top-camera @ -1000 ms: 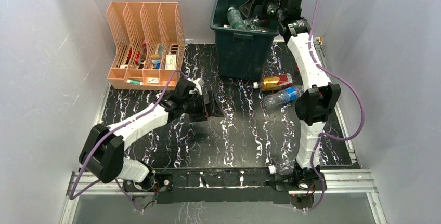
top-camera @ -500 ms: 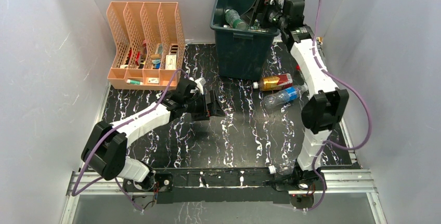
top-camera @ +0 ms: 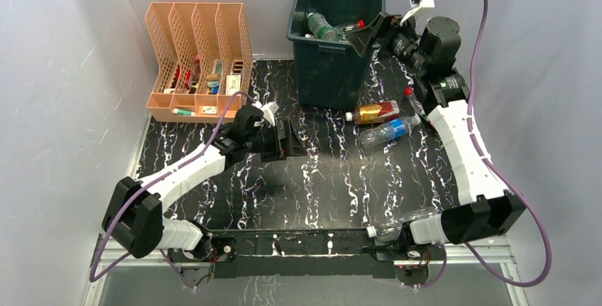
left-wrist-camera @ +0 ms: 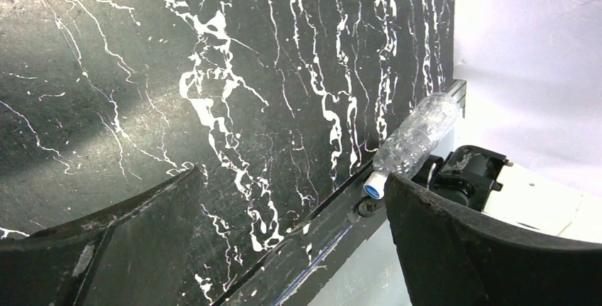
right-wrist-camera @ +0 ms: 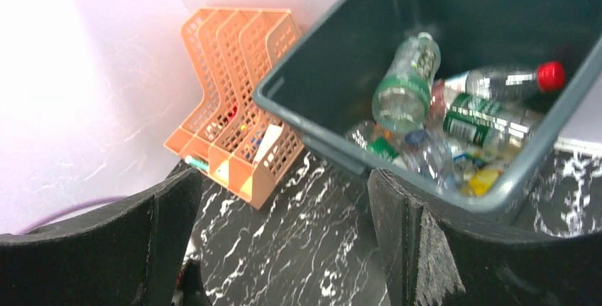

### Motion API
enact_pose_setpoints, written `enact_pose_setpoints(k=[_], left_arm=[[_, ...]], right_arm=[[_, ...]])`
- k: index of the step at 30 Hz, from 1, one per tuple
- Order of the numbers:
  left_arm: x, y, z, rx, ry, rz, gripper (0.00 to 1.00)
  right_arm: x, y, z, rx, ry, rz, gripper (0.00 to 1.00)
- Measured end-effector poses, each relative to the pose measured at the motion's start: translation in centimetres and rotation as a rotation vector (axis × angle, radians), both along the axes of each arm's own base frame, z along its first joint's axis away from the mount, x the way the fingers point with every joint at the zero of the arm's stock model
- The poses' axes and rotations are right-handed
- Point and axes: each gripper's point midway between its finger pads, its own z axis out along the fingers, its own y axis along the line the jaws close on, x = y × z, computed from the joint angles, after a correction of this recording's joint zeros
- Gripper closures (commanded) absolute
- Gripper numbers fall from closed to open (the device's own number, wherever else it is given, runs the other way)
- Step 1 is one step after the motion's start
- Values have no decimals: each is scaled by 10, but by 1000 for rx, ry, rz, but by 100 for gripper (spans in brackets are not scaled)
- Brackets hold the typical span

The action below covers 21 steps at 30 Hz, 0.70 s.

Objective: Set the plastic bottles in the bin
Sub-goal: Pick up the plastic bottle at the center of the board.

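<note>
Left end effector (top-camera: 287, 140) hovers low over the black, white-veined marble-pattern table (top-camera: 319, 192), left of centre. Its fingers are spread wide with nothing between them, and the left wrist view (left-wrist-camera: 289, 178) shows bare tabletop in the gap and a clear bottle beside the right-hand finger. Right end effector (top-camera: 370, 33) is raised at the right-hand rim of the tall dark green square plastic bin (top-camera: 330, 75), which stands at the far edge of the table, right of centre. Its fingers are also wide apart and empty (right-wrist-camera: 284, 178), pointing toward the bin's opening. Seen from the right wrist, the bin (right-wrist-camera: 312, 132) holds a heap of plastic bottles. A green-labelled clear bottle (right-wrist-camera: 406, 82) leans neck-up against the inner wall. A red-capped clear bottle (right-wrist-camera: 507, 82) lies on its side beside it. More bottles are packed beneath, too jumbled to count. The green-labelled one (top-camera: 321, 28) also shows from above. Out on the table, just in front of the bin's right corner, lies an orange bottle with a red label (top-camera: 375, 112). A clear bottle with a blue label (top-camera: 387, 133) lies just beside it on the near side. Both are on their sides. A clear ribbed bottle with a blue-and-white cap (left-wrist-camera: 415, 139) lies at the near table edge by the right arm's base (top-camera: 394, 229). Peach slotted plastic file organizer (top-camera: 195, 64) sits at the far left with small items in its trays.
</note>
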Motion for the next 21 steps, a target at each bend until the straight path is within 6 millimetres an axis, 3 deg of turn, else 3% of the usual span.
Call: enact_pose_setpoints(k=[5, 16, 21], left_arm=[[-1, 1, 10, -19, -24, -2, 2], [-8, 5, 8, -13, -15, -5, 2], [-11, 7, 7, -5, -8, -6, 2]], right_arm=[[-18, -8, -35, -22, 106, -21, 2], [-66, -23, -105, -63, 322, -51, 2], [-78, -25, -152, -56, 453, -59, 2]])
